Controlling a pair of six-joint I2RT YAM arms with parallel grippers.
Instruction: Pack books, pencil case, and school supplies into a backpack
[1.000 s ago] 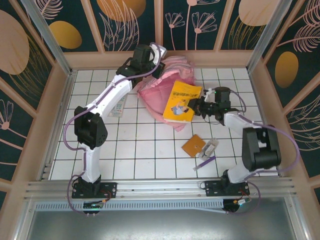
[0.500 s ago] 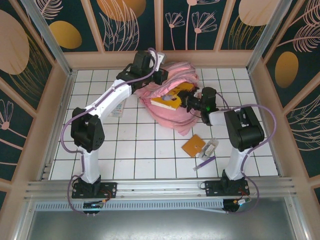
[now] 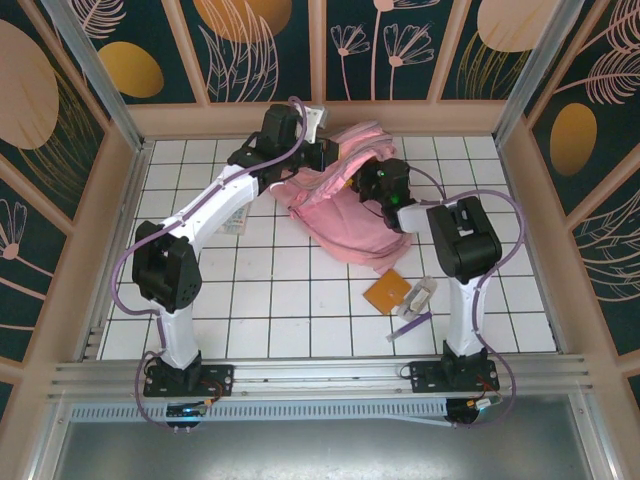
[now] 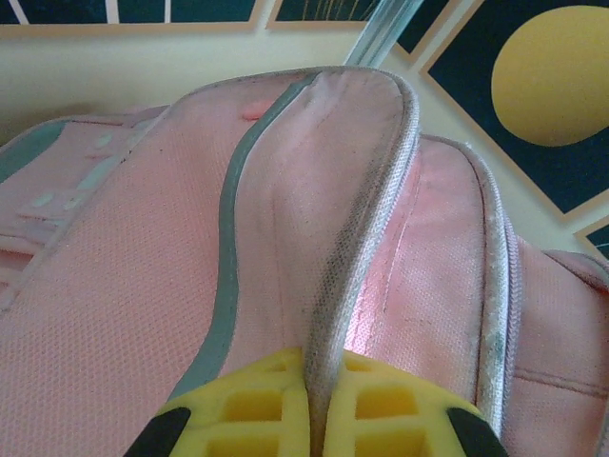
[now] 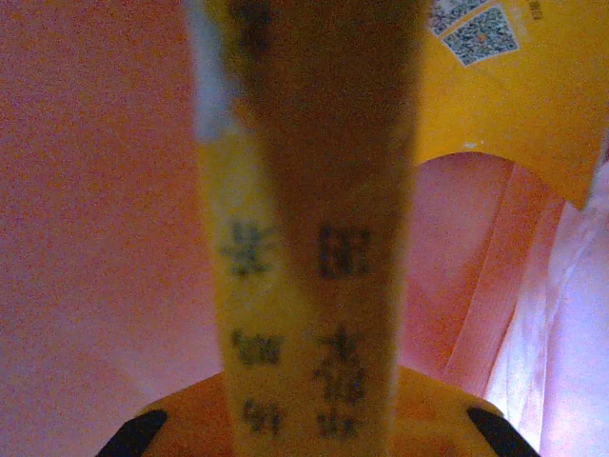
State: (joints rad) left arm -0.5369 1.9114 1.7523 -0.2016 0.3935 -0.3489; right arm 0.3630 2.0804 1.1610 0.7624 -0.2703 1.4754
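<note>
Yellow booklet (image 5: 314, 257): seen edge-on in the right wrist view, its dark print blurred and one cover curling away at upper right. It stands inside the backpack (image 3: 345, 215), with pink lining on both sides. The right gripper (image 5: 314, 419) is clamped on the booklet's lower edge, one finger on either side.

In the overhead view the right gripper (image 3: 372, 182) reaches into the open mouth of the backpack, which lies on its side at the far middle of the table (image 3: 270, 300).

The left gripper (image 3: 322, 150) is at the far rim of that opening. In the left wrist view its yellow fingers (image 4: 257, 405) are pressed together on the mesh-edged zipper rim of the backpack (image 4: 143, 286), holding the rim raised.

Items lying on the table, outside the backpack:
- orange square booklet (image 3: 390, 292), flat, near the front right, just off the backpack's lower corner;
- whitish-grey item (image 3: 421, 295), just beside the booklet's right side;
- purple pen (image 3: 410, 323), just in front of the whitish-grey item;
- pencil case (image 3: 237, 222), left of the backpack, partly hidden under the left arm.
</note>
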